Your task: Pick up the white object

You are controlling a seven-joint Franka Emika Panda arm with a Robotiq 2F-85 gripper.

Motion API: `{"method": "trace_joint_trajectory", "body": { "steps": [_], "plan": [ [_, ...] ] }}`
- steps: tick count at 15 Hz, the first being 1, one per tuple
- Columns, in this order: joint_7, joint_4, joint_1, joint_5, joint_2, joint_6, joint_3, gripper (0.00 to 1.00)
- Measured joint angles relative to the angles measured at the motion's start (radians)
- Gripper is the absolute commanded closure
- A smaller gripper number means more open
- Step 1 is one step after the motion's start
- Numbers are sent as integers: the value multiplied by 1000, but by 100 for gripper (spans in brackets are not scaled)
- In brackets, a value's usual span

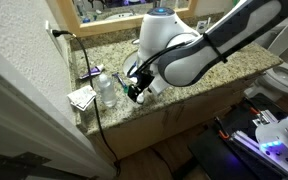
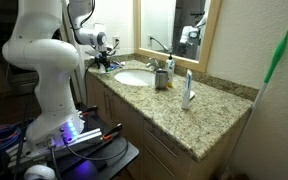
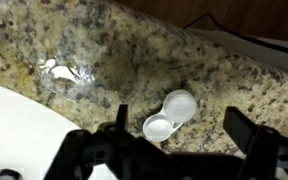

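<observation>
The gripper point(image 3: 177, 116) hangs wide open over a speckled granite countertop point(image 3: 134, 50), its fingers flanking a white lens case point(image 3: 170, 114). A white sink rim point(image 3: 14, 125) curves at lower left.

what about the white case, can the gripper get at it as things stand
Probably yes: in the wrist view the open gripper hangs over the white case, which lies alone on the counter with nothing in between.
</observation>
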Motion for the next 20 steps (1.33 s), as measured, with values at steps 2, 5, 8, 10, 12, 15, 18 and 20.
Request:
{"method": "trace_joint_trajectory", "body": {
  "steps": [2, 5, 8, 10, 12, 15, 18, 20],
  "plan": [
    [0, 0, 0, 2, 1, -2, 2, 19],
    [0, 0, 0, 2, 2, -2, 3, 3],
    [0, 0, 0, 2, 3, -2, 3, 0],
    [-1, 0, 0, 3, 5, -2, 4, 25],
    [-3, 0, 0, 8, 11, -2, 6, 33],
    [-5, 0, 0, 15, 20, -2, 11, 55],
    [-5, 0, 0, 15, 21, -2, 11, 57],
    [-4, 0, 0, 15, 20, -2, 10, 55]
  ]
}}
